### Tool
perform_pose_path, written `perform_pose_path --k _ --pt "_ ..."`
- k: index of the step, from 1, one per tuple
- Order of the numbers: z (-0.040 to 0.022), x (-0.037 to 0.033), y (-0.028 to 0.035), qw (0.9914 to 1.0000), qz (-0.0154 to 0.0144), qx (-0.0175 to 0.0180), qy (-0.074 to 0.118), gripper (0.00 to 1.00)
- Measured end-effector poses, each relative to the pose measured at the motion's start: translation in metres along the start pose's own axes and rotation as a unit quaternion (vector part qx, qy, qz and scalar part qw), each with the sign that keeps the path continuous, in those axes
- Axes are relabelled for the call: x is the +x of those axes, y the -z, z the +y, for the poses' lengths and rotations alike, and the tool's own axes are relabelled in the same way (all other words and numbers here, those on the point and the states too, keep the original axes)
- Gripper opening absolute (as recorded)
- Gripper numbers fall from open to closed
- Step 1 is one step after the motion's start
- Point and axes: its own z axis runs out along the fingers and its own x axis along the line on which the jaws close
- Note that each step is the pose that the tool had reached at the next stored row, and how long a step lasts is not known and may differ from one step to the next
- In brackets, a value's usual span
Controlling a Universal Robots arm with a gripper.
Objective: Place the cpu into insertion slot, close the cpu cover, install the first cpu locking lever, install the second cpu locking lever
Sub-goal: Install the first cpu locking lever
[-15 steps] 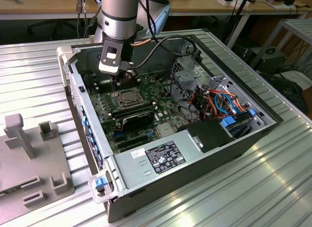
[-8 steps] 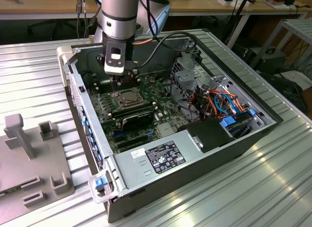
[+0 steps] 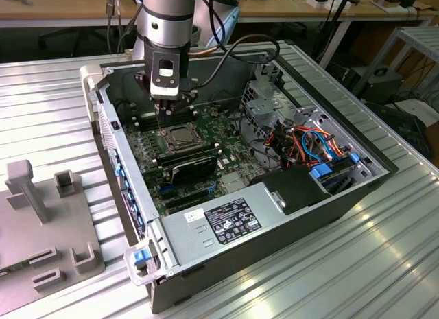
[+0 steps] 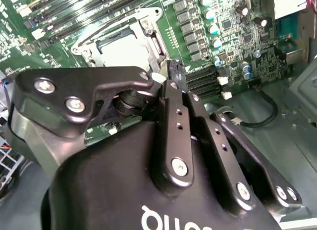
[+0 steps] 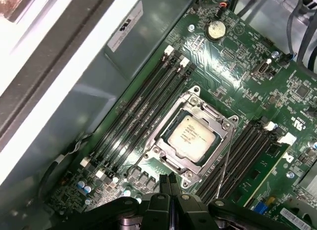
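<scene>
The cpu (image 5: 190, 136) lies flat in the insertion slot (image 5: 173, 119), its dull silver face up. The cpu cover (image 5: 210, 116) is folded down around it as a frame.

Judged from its look, the chip is light, stiff and smooth-faced, with a delicate underside. It should be held by its outer edges only, never pressed on the middle.

The cover is thin sheet metal, rigid but easy to bend, and is best pushed at its free edge, opposite the hinge.

A thin wire lever (image 5: 225, 158) runs just beside the cover. It is likely springy and is best caught at its bent end. It is raised, not latched.

The hand (image 5: 169, 183) hangs close above the socket's edge, on the side with that lever. Its fingers are pressed together and nothing shows between them.

Long black memory slots (image 5: 143, 106) flank the socket on the green circuit board (image 5: 237, 67). The board sits inside an open computer case (image 3: 288, 223) on the ribbed metal surface (image 3: 357, 278).
</scene>
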Motion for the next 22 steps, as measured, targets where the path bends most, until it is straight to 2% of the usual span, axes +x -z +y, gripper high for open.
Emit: perform_pose_path --k 4,12,16,22 --pt "-0.0013 0.001 0.0007 0.99982 0.0004 -0.0007 0.019 0.11" --pt "-0.0105 0.008 0.0003 0.99918 0.0015 -0.0021 0.04 0.11" --pt "-0.0173 0.0143 -0.0009 0.99881 0.002 -0.0027 0.049 0.11" --pt "-0.0218 0.0206 -0.0018 0.99824 0.002 -0.0029 0.059 0.11"
